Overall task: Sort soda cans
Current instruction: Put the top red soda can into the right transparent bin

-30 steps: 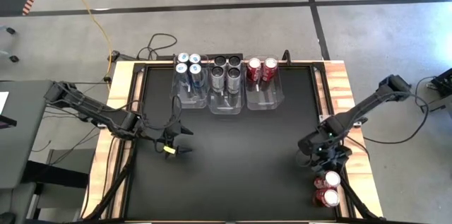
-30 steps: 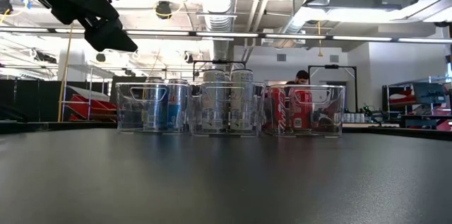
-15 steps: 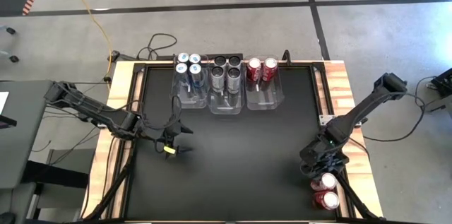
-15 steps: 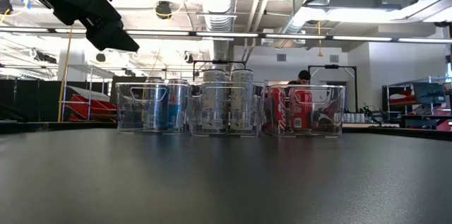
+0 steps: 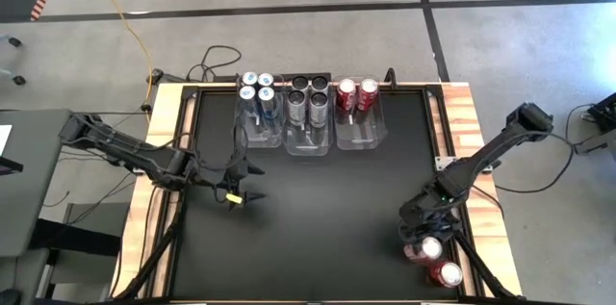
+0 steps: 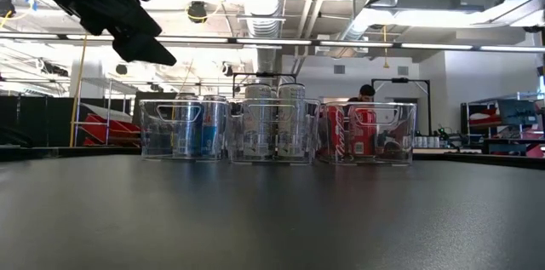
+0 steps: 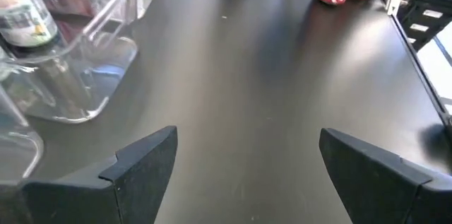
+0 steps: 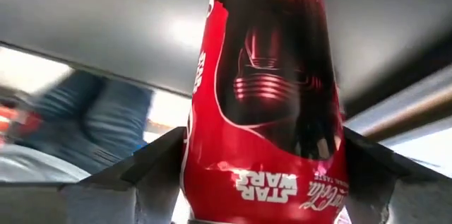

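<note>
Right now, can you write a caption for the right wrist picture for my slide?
The right gripper closes around a red soda can with a Star Wars design.

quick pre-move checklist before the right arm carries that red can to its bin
1. Red can sits between the right gripper fingers: ok.
2. Grip firm enough to lift: cannot tell.
3. Red bin has free space in front of its two cans: ok.
4. Second loose red can stands apart from the held one: ok.
5. Left gripper, open, waits off the path to the bins: ok.
</note>
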